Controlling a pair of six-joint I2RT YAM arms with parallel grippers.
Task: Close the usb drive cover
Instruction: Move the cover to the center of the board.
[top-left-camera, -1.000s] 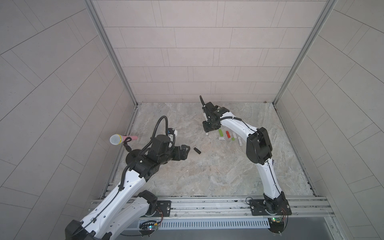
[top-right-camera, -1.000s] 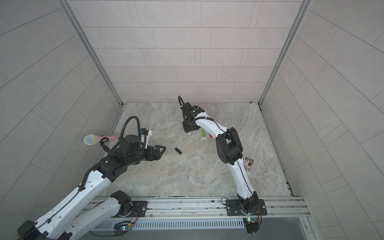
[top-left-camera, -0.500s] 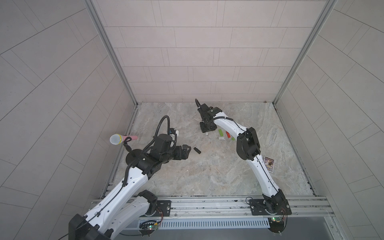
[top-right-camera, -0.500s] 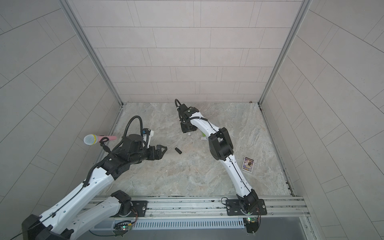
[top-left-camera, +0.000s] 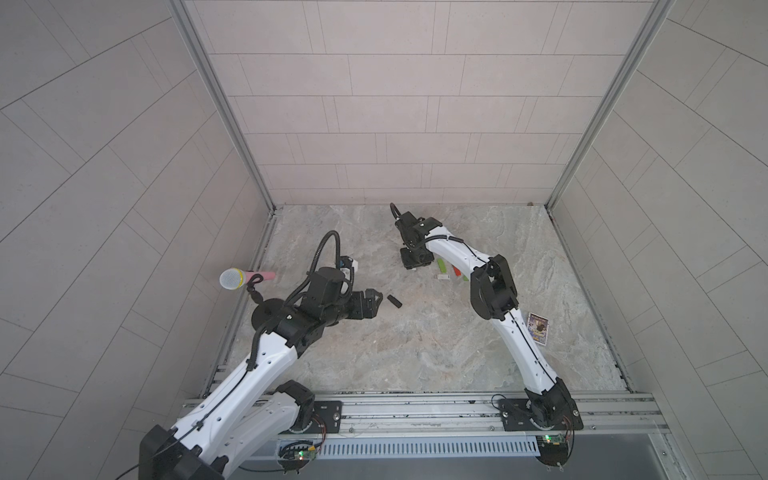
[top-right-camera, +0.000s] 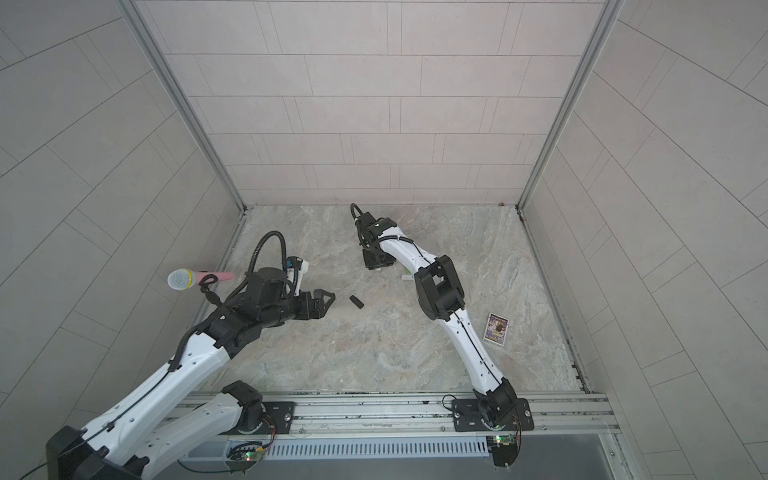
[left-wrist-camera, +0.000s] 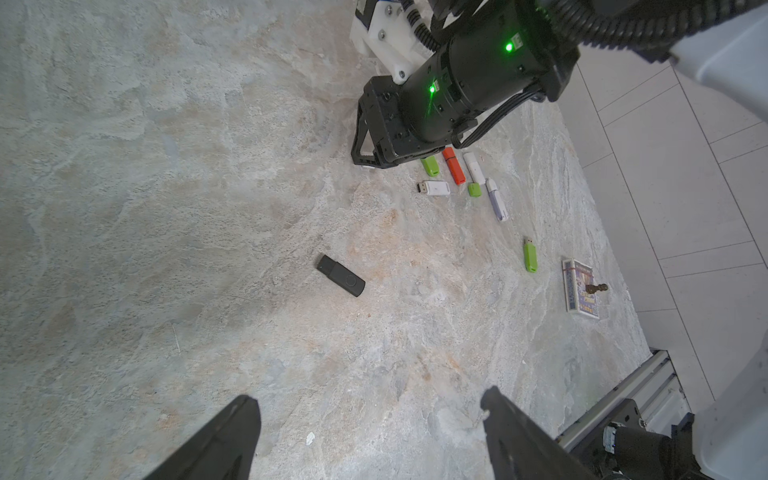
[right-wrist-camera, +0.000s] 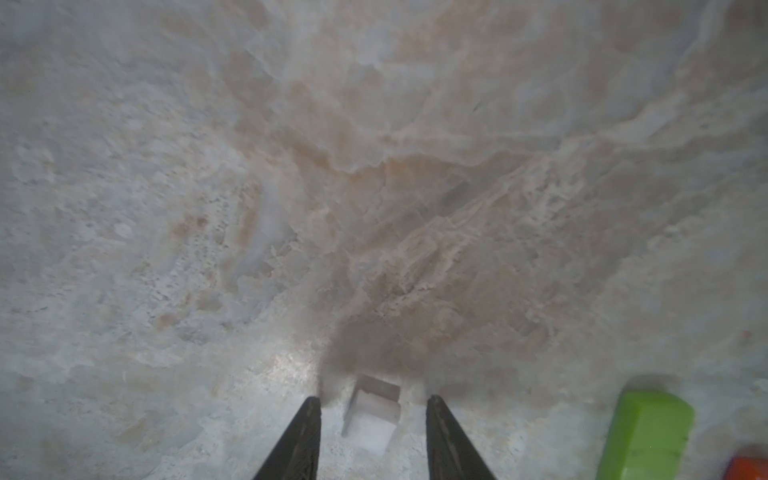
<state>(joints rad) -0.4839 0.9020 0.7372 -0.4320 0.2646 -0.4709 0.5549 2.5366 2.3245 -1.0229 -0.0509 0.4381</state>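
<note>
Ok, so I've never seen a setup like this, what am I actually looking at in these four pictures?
Two robot arms stand on a rail by a stone-look table. Two pictures look down from overhead; two come from cameras on the wrists. On the table lie a black USB drive, several coloured drives and a card box. A microphone stands at the edge. The left tool is open and empty. The right tool stands open around a small white cap, not gripping it.
</note>
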